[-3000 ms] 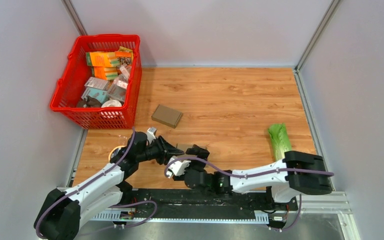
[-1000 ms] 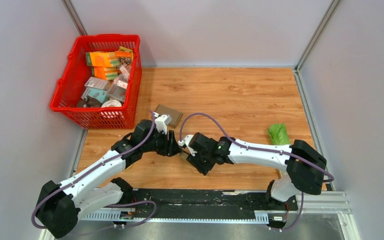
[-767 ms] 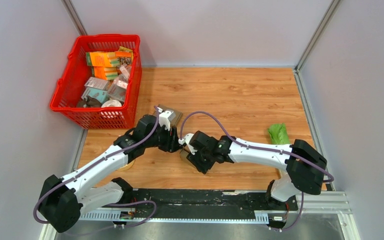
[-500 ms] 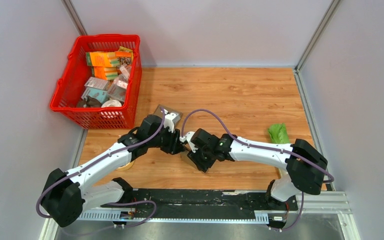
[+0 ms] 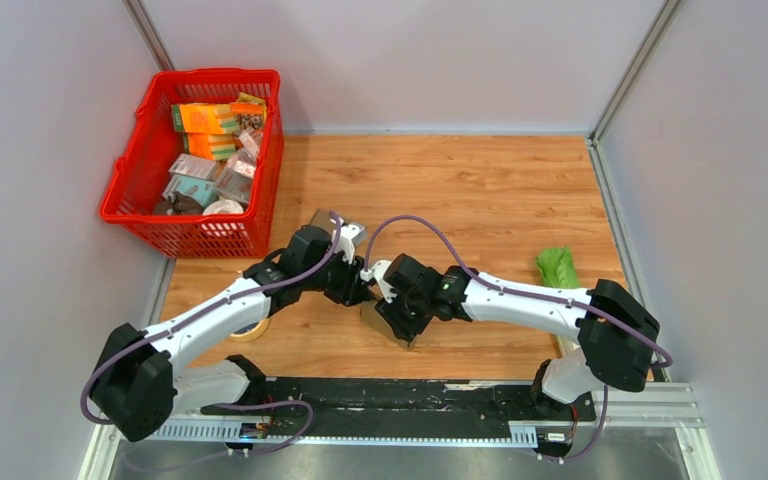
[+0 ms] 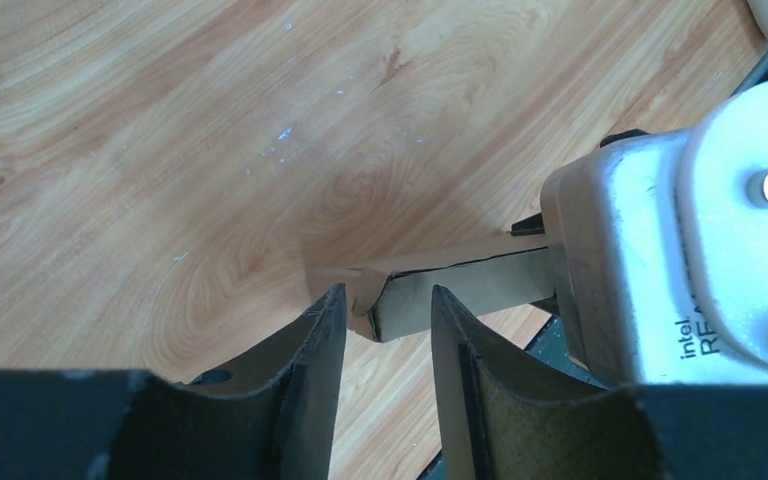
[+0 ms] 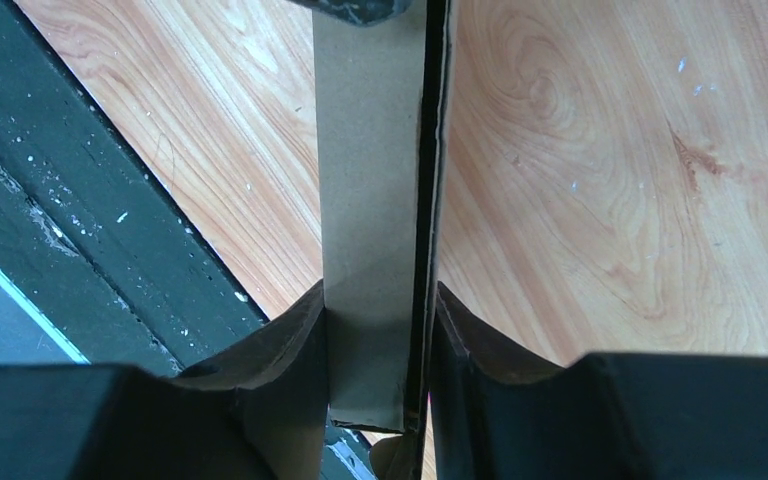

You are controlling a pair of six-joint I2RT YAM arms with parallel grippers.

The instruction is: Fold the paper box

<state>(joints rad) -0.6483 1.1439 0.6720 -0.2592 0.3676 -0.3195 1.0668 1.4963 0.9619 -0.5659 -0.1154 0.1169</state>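
One skewed pull could tear the paper box: right end effector clamps it; left end effector straddles its end, grip unclear.

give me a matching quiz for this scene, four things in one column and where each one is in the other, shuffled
Things:
1 red basket
2 paper box
3 green vegetable
4 tape roll

Places:
A right side of the table
B far left corner
C near-left part of the table
D clamped in the right tool

Pairs: 1-B, 2-D, 3-A, 4-C
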